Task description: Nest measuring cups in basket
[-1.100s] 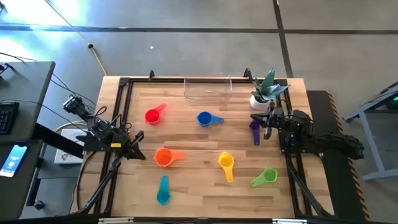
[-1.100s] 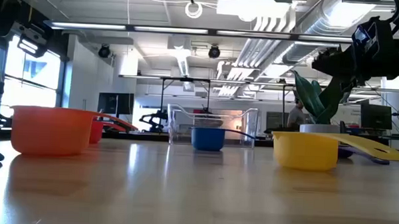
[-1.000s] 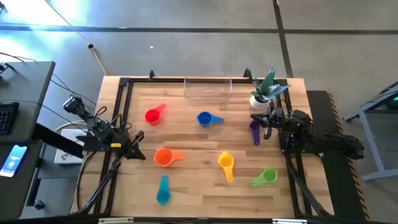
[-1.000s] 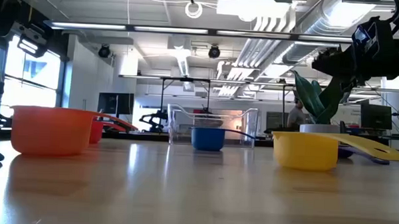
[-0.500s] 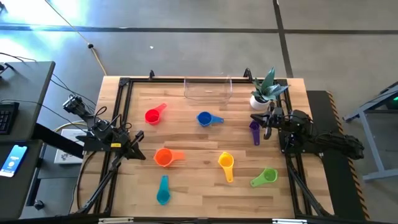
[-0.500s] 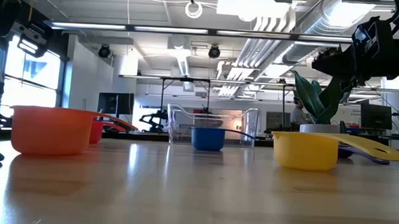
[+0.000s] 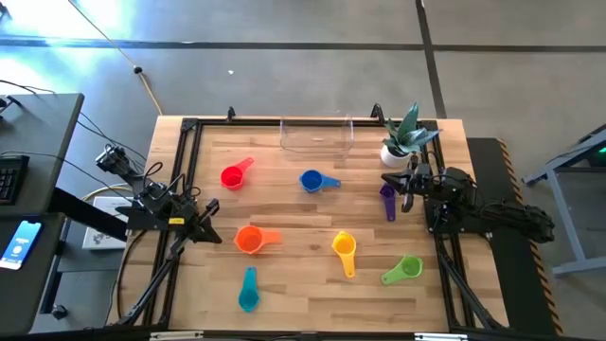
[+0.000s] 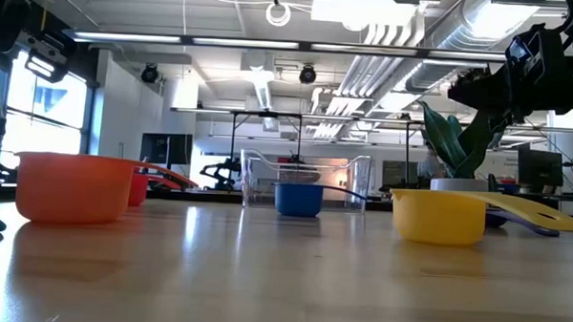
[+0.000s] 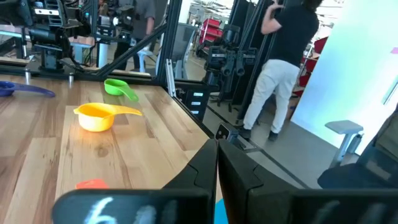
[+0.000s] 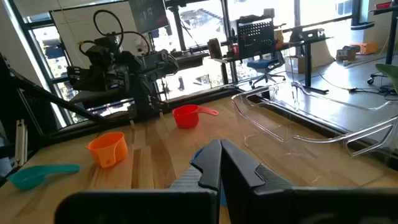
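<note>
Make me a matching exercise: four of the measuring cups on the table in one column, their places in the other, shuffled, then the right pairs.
Things:
1. purple cup
2. teal cup
3. red cup
4. green cup

Places:
A. near front edge, left side
B. front right corner
C. beside the plant pot
D. left of the blue cup

Pairs: 1-C, 2-A, 3-D, 4-B

Bright, even daylight; glare streaks the floor (image 7: 85, 43) at ten o'clock overhead; low view's near bench (image 8: 282, 276) blurs softly.
</note>
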Tool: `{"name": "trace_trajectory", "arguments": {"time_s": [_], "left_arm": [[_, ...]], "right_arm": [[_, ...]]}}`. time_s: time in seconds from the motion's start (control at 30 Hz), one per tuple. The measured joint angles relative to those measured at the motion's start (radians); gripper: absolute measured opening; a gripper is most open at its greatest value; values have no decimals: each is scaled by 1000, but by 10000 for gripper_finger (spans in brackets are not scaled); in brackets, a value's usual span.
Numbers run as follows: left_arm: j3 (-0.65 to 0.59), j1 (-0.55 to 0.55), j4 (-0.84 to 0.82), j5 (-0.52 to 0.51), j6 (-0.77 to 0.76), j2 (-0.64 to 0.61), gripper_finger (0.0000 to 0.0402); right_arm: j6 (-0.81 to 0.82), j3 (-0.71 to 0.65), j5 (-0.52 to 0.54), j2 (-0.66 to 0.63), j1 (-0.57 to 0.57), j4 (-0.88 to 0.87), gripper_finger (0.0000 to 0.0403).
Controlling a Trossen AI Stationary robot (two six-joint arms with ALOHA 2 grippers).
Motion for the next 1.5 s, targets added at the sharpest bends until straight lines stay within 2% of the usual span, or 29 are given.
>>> {"name": "trace_trajectory", "arguments": {"time_s": [1.5], "left_arm": [[0, 0, 0, -9, -21, 0, 5]], "right_arm": [[0, 0, 0, 0, 0, 0, 0]]}}
